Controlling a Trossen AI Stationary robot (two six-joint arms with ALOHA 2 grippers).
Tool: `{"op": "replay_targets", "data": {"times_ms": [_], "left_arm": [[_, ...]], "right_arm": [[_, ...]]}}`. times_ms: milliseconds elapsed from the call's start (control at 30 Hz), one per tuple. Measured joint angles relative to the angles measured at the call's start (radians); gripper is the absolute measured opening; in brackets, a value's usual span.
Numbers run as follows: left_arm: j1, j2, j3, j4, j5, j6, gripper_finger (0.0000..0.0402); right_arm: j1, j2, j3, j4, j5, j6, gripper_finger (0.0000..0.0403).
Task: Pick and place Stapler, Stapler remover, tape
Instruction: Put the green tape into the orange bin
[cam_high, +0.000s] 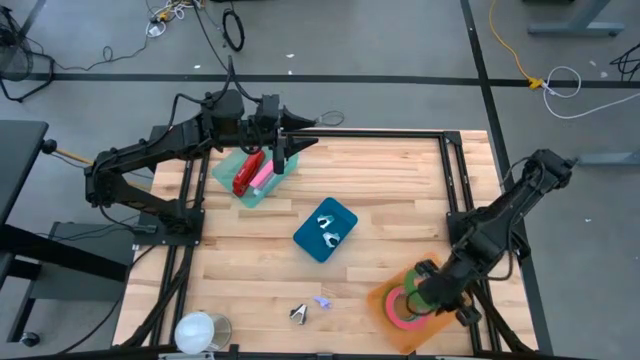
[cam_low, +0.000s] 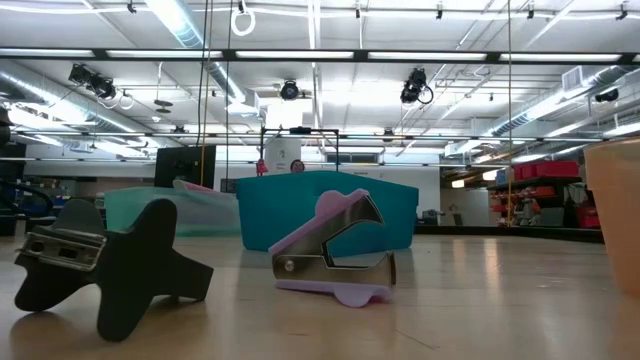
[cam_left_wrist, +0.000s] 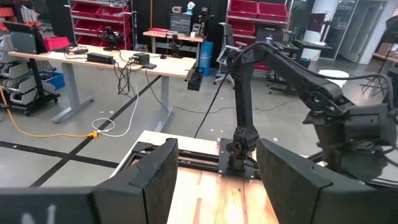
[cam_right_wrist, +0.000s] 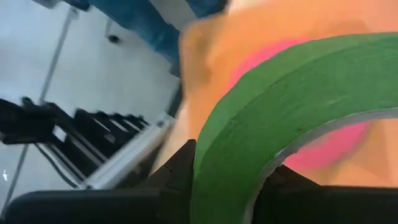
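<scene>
Right fingers clamp green tape over orange tray — left fingers spread, empty.

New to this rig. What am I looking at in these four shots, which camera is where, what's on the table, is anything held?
Two dark robot arms work at a wooden table. One picture looks straight down, one sits at table-top height, and one comes from each wrist.

On the table: a light-teal tray holding a red stapler, a blue tray with metal staple removers, a black staple remover and a lilac one lying loose, an orange tray with a pink tape roll, and a white cup.

The left gripper hangs over the teal tray, fingers apart, holding nothing. The right gripper is over the orange tray, closed on the wall of a green tape roll.
</scene>
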Motion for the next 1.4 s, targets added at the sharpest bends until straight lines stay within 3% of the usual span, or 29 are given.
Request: {"op": "replay_targets", "data": {"times_ms": [333,733,1133,1400], "left_arm": [[-0.013,0.000,0.000,0.000,0.001,-0.005,0.0220],[-0.013,0.000,0.000,0.001,0.001,-0.012,0.0220],[-0.013,0.000,0.000,0.002,0.001,-0.012,0.0220],[-0.013,0.000,0.000,0.002,0.001,-0.012,0.0220]], "right_arm": [[0.093,0.107,0.000,0.039,0.099,0.078,0.0093],[0.135,0.232,0.000,-0.023,0.100,0.107,0.0096],[0.139,0.246,0.000,-0.071,0.099,0.151,0.0099],[0.139,0.246,0.000,-0.073,0.100,0.209,0.0146]]}}
